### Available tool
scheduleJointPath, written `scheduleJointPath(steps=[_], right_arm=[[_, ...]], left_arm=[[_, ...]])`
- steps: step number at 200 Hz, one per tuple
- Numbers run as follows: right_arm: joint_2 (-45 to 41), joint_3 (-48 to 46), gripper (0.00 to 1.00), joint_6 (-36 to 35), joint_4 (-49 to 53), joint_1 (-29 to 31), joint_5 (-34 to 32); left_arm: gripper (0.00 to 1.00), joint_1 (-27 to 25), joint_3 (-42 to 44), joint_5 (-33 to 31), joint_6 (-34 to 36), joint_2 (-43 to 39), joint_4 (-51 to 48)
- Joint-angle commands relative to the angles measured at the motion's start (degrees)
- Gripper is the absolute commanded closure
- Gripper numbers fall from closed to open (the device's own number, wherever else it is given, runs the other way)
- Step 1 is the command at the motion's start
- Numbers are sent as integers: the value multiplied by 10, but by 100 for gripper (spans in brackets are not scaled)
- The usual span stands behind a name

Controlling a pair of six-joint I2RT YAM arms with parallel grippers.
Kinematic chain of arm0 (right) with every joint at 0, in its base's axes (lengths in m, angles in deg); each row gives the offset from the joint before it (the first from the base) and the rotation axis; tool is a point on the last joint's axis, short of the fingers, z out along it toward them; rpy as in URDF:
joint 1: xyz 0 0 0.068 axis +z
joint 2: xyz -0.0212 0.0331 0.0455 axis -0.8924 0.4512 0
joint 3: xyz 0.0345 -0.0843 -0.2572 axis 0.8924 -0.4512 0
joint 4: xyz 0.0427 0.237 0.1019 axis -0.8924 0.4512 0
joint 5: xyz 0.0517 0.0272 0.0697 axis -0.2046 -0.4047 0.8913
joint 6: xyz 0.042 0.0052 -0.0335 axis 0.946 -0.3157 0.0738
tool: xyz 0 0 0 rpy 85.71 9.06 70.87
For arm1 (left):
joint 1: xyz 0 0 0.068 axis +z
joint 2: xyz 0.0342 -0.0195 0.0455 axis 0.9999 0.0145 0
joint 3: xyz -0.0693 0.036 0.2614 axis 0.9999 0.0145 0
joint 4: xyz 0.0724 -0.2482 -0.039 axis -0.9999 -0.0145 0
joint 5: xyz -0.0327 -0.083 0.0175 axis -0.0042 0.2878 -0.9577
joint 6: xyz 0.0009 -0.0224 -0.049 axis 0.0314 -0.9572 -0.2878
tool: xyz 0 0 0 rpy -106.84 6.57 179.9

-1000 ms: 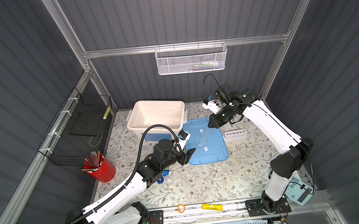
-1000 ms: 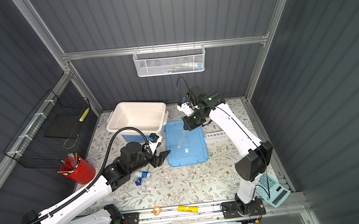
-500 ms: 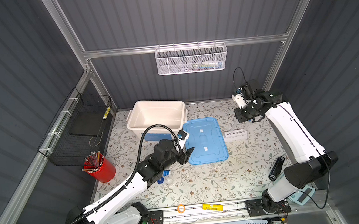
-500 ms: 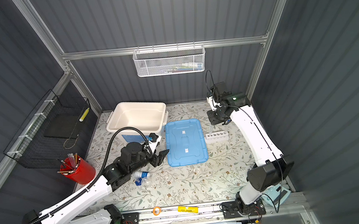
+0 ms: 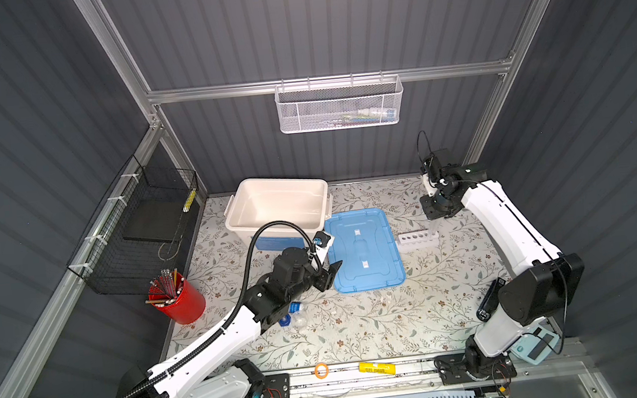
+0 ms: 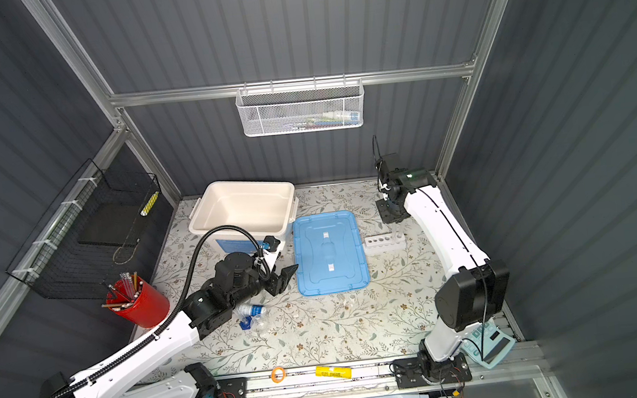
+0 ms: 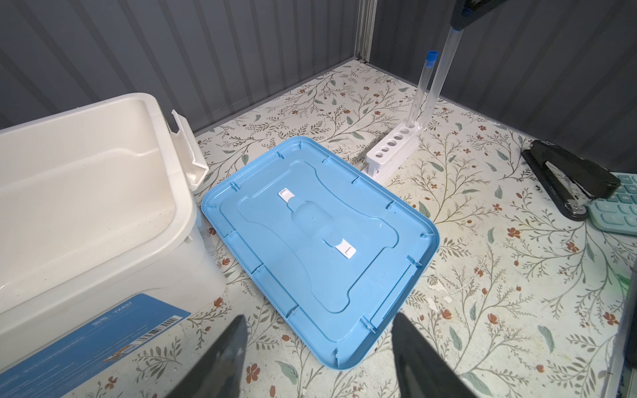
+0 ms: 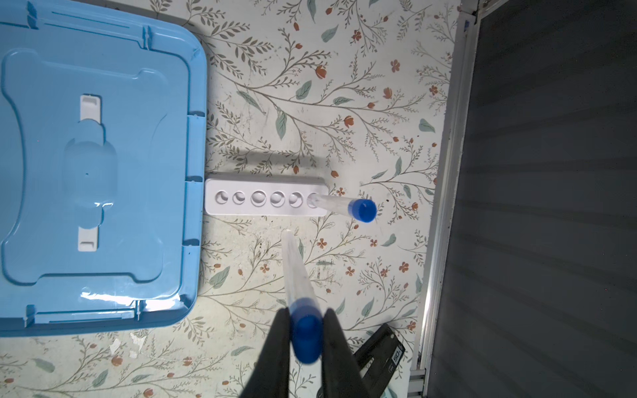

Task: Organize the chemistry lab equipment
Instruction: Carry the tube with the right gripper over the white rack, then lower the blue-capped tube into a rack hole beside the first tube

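Both arms share one build: white shells on the long links, black round housings at the joints. The left arm [image 5: 212, 347] carries a thick black ribbed hose [image 5: 272, 227] from just behind the left pincer [image 5: 331, 273] to the base far from it. The right arm [image 5: 508, 226] has a thin black cable [image 5: 420, 147] looped behind the right pincer [image 5: 435, 215]. Each pincer has two black, flat, tapering fingers [image 7: 220, 361]. A white bracket [image 5: 324, 243] with a blue dot sits just behind the left pincer; a green light [image 6: 409, 176] glows behind the right one. Far from the pincers, the black base plates [image 5: 473, 367] show thin red wires [image 5: 273, 395].
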Motion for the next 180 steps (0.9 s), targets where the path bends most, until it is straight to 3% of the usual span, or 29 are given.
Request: scheduleJointPath(steps=[1, 37, 180], right_arm=[[0, -17, 98, 1, -37, -6, -21], [-4, -40, 98, -3, -92, -19, -12], [4, -72, 99, -5, -127, -35, 21]], left_arm=[[34, 4, -18, -7, 8, -2, -13], [34, 5, -24, -7, 8, 2, -24], [34, 8, -35, -16, 14, 4, -43]])
